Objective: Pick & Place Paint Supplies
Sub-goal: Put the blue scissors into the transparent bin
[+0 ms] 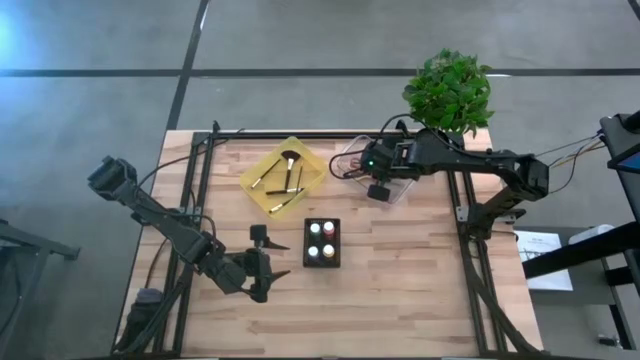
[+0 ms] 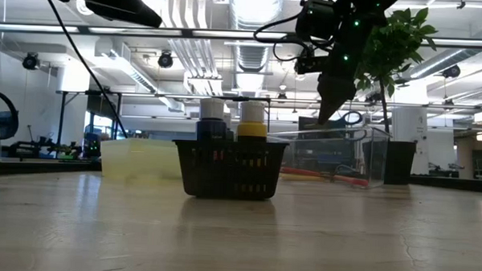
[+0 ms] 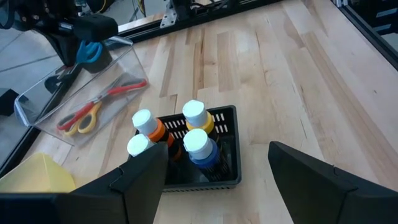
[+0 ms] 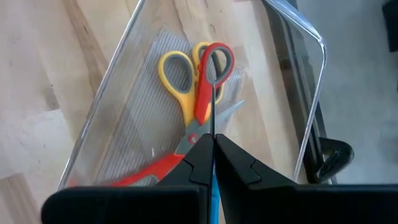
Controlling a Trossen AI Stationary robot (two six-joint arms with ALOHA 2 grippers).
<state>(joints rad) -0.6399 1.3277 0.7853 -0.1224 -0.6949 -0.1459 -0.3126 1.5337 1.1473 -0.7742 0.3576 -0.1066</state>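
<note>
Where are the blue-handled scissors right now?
Shut in the right claw, the blue-handled scissors hang above the clear bin, beside the yellow tray.

left gripper (image 1: 268, 262) raised, fingers spread wide; right gripper (image 1: 378, 190) raised, pointing down, seemingly clamped tight.

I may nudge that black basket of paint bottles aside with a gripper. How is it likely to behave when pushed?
The black basket would probably slide on the smooth wooden table rather than tip, sitting flat and low. The four paint bottles stand taller than its rim, so a jerky shove might rock them. Its slotted plastic walls look light and may flex.
</note>
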